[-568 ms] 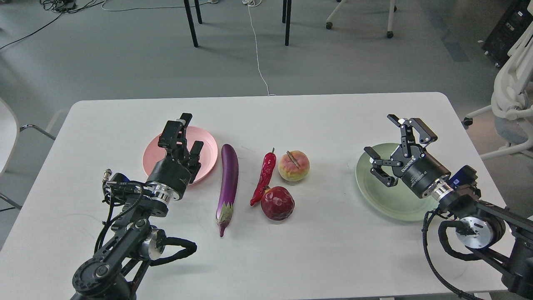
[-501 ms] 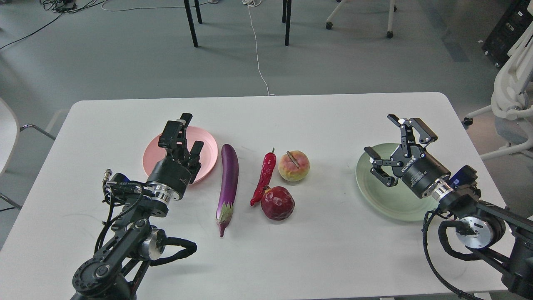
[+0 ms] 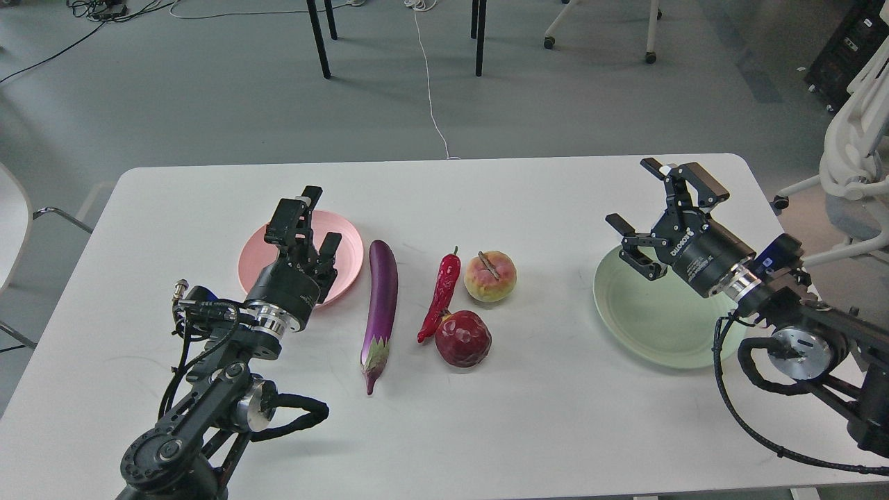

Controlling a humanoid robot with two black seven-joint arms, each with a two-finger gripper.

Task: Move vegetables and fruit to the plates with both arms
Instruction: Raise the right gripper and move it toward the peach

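A long purple eggplant (image 3: 380, 305) lies on the white table (image 3: 486, 417), with a red chili pepper (image 3: 441, 295) to its right. A yellow-pink peach (image 3: 490, 276) and a dark red pomegranate (image 3: 463, 338) sit beside the chili. The pink plate (image 3: 347, 243) is left of the eggplant and holds nothing. The pale green plate (image 3: 653, 326) is at the right and holds nothing. My left gripper (image 3: 310, 219) is open and empty above the pink plate. My right gripper (image 3: 635, 198) is open and empty above the green plate's far edge.
Beyond the table's far edge are black table legs (image 3: 318, 38), a white cable (image 3: 430, 83) on the grey floor and chair wheels. A white chair (image 3: 858, 167) stands off the table's right end. A chair edge shows at the far left.
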